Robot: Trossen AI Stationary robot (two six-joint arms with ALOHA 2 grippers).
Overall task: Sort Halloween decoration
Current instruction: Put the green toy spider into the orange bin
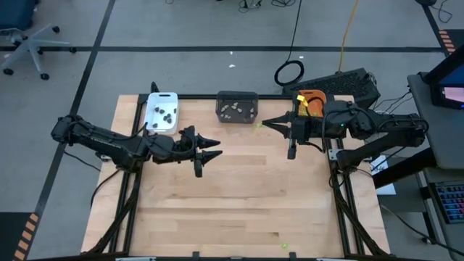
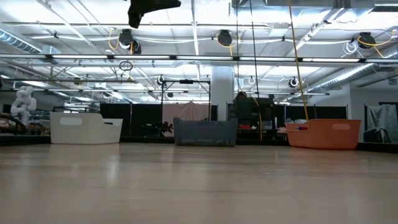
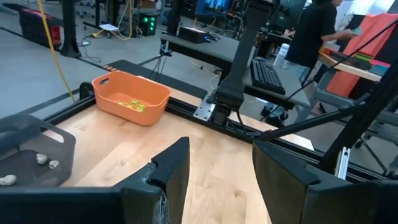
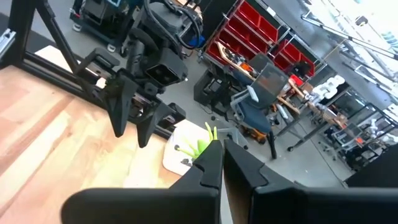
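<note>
Pinching a lime green decoration piece (image 4: 205,140) between its clenched dark fingers, the right gripper (image 1: 270,125) hangs above the wood table, near the rectangular dark grey tray (image 1: 237,107); in the right wrist view the green bit sticks out just past the fingertips. One more loose lime green piece (image 1: 258,125) lies on the light wooden tabletop (image 1: 246,203), well apart near the front edge. Pale beige-grey pieces (image 1: 233,110) are in the dark grey tray, dark brown-black pieces (image 1: 166,112) are in the rectangular white tray (image 1: 161,98), and lime green bits (image 3: 132,104) are in the rectangular orange tray (image 3: 131,97). The left gripper (image 1: 214,148) hovers over the table's middle-left with its fingers spread and nothing between them.
</note>
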